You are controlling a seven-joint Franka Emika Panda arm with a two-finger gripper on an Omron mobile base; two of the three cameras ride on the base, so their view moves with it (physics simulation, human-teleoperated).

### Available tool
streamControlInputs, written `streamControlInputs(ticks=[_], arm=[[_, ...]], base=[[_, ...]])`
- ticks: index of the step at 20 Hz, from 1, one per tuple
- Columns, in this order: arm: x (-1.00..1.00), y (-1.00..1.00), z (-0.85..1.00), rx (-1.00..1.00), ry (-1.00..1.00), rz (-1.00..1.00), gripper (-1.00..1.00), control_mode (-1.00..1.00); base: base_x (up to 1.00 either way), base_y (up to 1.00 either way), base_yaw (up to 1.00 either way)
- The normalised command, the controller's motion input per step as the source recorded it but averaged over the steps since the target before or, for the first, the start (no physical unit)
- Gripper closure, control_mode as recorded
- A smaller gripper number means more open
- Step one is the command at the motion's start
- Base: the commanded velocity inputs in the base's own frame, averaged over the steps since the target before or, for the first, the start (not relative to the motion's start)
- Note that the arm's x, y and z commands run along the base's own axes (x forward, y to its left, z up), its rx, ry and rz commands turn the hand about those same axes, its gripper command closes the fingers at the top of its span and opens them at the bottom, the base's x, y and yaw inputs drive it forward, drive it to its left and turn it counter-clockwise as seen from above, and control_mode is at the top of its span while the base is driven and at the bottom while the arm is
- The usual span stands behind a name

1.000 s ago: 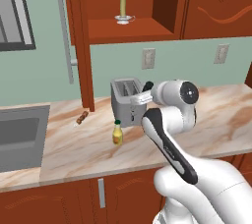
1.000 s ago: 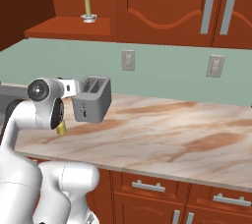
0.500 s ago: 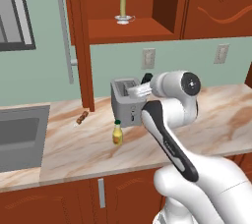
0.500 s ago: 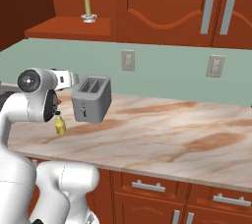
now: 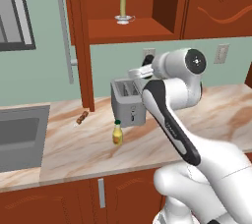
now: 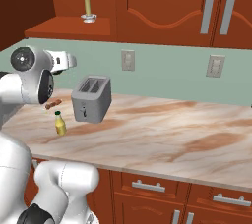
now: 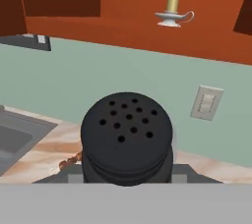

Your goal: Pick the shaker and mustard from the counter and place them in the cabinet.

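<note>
The shaker (image 7: 126,137) fills the lower middle of the hand view, its perforated black top facing the camera, so it looks lifted off the surface (image 5: 88,144) and carried by the hand (image 5: 139,72), which sits just above the toaster (image 5: 129,102) near the centre of the left base view. The fingers show on both sides of the shaker, but the grip is inferred: the hand seems closed around its body, though the contact is not visible.

The first pick seems done, but nothing has been placed yet. The cabinet (image 5: 128,29) niche at the upper middle of the left base view holds just a candle (image 5: 123,8). The mustard (image 5: 117,133) stands on the surface below and left of the toaster, apart from it, untouched. Left to do: set the shaker in the niche, then fetch the mustard.

In the right base view the arm's own links hide the shaker; in the left one it shows partly, behind the hand. A small brown item (image 5: 81,117) near the cabinet door's lower edge is too small to identify.
</note>
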Motion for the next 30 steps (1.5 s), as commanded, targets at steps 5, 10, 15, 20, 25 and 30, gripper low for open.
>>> streamControlInputs(ticks=[5, 10, 15, 20, 25, 30], arm=[[-0.01, 0.00, 0.53, 0.00, 0.00, 0.00, 1.00, -1.00], [-0.01, 0.00, 0.39, 0.00, -0.03, 0.00, 1.00, -1.00], [0.00, 0.00, 0.36, 0.01, -0.06, 0.00, 1.00, -1.00], [0.00, 0.00, 0.38, 0.03, -0.07, 0.01, 1.00, -1.00], [0.15, 0.00, 0.25, 0.05, -0.03, 0.00, 1.00, -1.00], [0.36, 0.00, 0.01, 0.10, 0.00, 0.00, 1.00, -1.00]], base=[[0.00, 0.00, 0.00], [0.00, 0.00, 0.00], [0.00, 0.00, 0.00], [0.00, 0.00, 0.00], [0.00, 0.00, 0.00], [0.00, 0.00, 0.00]])
